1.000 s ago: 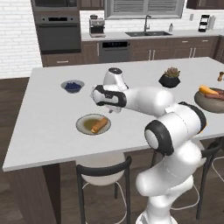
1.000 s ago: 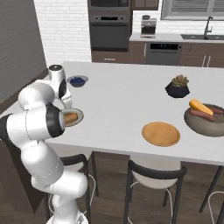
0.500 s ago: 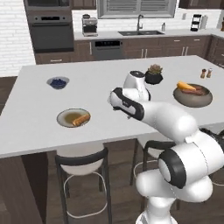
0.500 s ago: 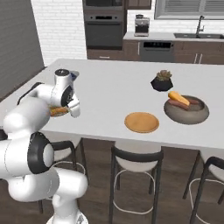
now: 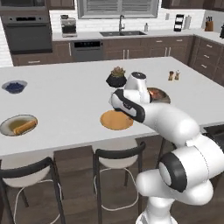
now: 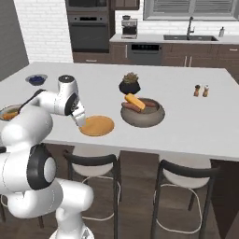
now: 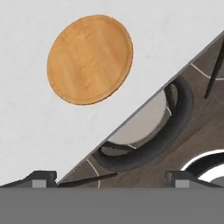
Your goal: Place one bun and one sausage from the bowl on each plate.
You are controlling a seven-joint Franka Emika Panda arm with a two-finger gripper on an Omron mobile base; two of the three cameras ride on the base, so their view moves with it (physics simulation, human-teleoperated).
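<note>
Fingers (image 7: pixel 111 177) stand wide apart and grasp nothing; in the hand view their two dark tips rise at the bottom, one over the white tabletop (image 7: pixel 26 131) and one past its edge, above a stool (image 7: pixel 148 131) and the dark floor. The wooden plate (image 7: pixel 89 59) lies flat on the tabletop ahead of the fingers, with nothing on it.

In the right base view the white arm (image 6: pixel 60 100) reaches over the near edge of the tabletop (image 6: pixel 186 126), and the hand hangs just beside the wooden plate (image 6: pixel 97 125), at its left side. The bowl (image 6: pixel 143 113) stands to the right of this plate, near it but apart. A bun (image 6: pixel 134 101) and a sausage (image 6: pixel 148 104) lie inside the bowl. A dark pot with a plant (image 6: pixel 130 84) stands just behind the bowl.

In the left base view the grey-rimmed plate (image 5: pixel 18 125) lies far to the left on the tabletop (image 5: pixel 65 96), well apart from the wooden plate (image 5: pixel 116 120). It carries a long orange-brown piece of food (image 5: pixel 24 127); which kind I cannot tell. A small bowl of blue berries (image 5: pixel 14 86) stands behind it. The arm (image 5: pixel 144 111) hides a big part of the bowl (image 5: pixel 158 93).
</note>
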